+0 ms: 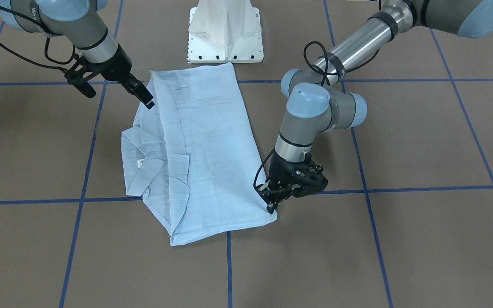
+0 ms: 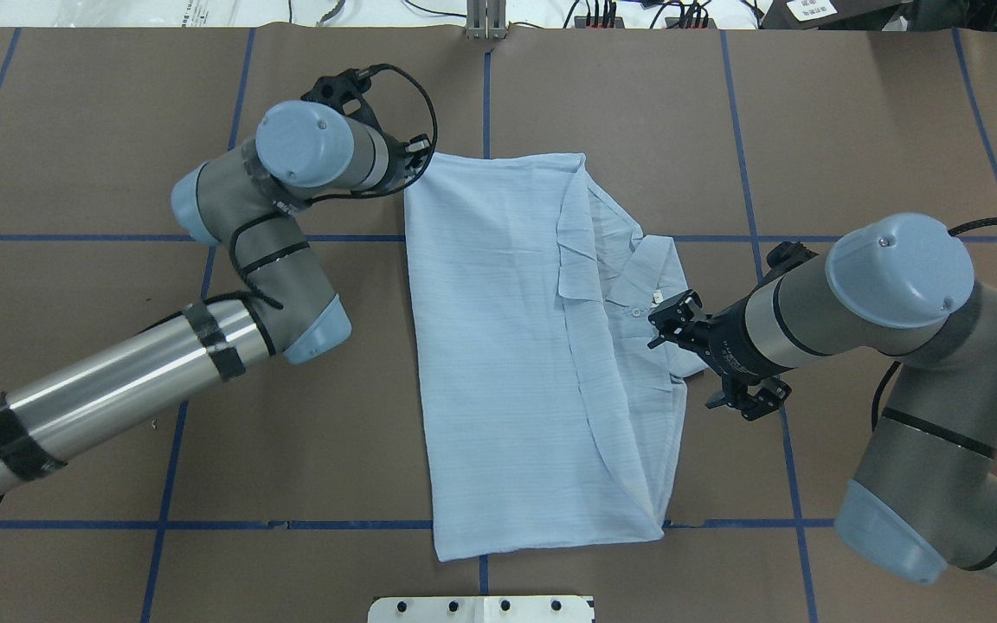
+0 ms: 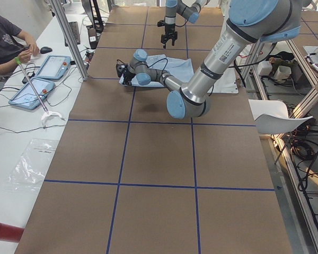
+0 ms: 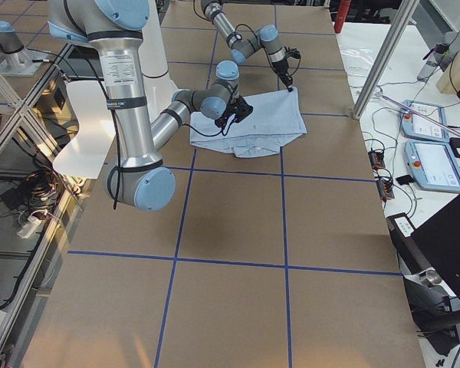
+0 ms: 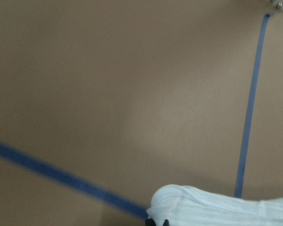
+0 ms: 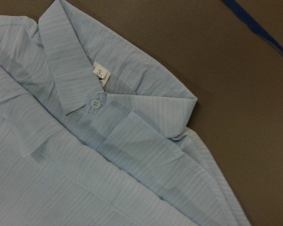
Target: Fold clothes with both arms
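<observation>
The light blue shirt [image 2: 507,346] lies flat on the brown table, folded into a long rectangle. Its collar, neck label [image 6: 100,72] and top button [image 6: 95,102] face up on the robot's right. My left gripper [image 1: 271,208] points down at the shirt's far left corner, with its fingers together on the fabric. The left wrist view shows a bunched bit of that cloth [image 5: 217,207] at its lower edge. My right gripper [image 2: 670,320] hovers open over the collar edge and holds nothing; it is also seen above the shirt [image 1: 212,145] as the right gripper [image 1: 144,96].
The white pedestal base [image 1: 225,30] stands just behind the shirt's near edge. Blue tape lines [image 2: 485,112] grid the brown table. A seated person [image 3: 5,42] and tablets [image 3: 53,66] are at a side table beyond the table's far edge.
</observation>
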Controlling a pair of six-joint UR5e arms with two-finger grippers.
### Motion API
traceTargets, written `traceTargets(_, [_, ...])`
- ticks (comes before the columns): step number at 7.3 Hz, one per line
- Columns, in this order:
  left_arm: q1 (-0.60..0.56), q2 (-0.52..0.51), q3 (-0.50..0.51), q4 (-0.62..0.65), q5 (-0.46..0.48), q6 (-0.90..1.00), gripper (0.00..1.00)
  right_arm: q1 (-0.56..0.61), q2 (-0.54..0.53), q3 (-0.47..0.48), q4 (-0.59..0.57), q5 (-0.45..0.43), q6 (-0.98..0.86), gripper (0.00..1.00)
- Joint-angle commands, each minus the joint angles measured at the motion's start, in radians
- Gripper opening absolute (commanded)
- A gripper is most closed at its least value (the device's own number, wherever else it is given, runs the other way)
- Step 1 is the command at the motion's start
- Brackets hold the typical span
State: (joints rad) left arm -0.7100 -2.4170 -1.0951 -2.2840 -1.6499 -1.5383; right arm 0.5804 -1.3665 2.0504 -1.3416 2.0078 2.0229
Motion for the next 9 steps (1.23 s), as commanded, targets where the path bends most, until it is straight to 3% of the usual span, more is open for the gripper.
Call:
traceTargets(1, [-0.042, -0.111, 0.238, -0.133, -0.002, 0.064, 0.00, -0.002, 0.003, 0.001, 0.001, -0.014, -0.001, 1.00])
traceTargets(4, [-0.042, -0.154, 0.340, -0.175, -0.002, 0.082, 0.00, -0.010, 0.015, -0.006, 0.001, -0.034, -0.001, 1.00])
traceTargets(5, [-0.042, -0.155, 0.343, -0.178, -0.002, 0.113, 0.42, -0.017, 0.027, -0.007, 0.001, -0.035, -0.001, 1.00])
traceTargets(6, [-0.092, -0.149, 0.337, -0.177, -0.025, 0.183, 0.76, -0.030, 0.067, -0.015, 0.002, -0.059, -0.003, 1.00])
traceTargets(7, [-0.107, -0.075, 0.225, -0.167, -0.053, 0.208, 0.81, -0.092, 0.101, -0.031, -0.002, -0.131, -0.013, 1.00])
traceTargets(8, [-0.111, 0.143, -0.077, -0.167, -0.098, 0.211, 0.81, -0.143, 0.153, -0.079, -0.002, -0.189, -0.062, 1.00])
traceTargets(9, [-0.135, 0.235, -0.207, -0.164, -0.195, 0.214, 0.81, -0.161, 0.185, -0.105, -0.005, -0.201, -0.126, 1.00])
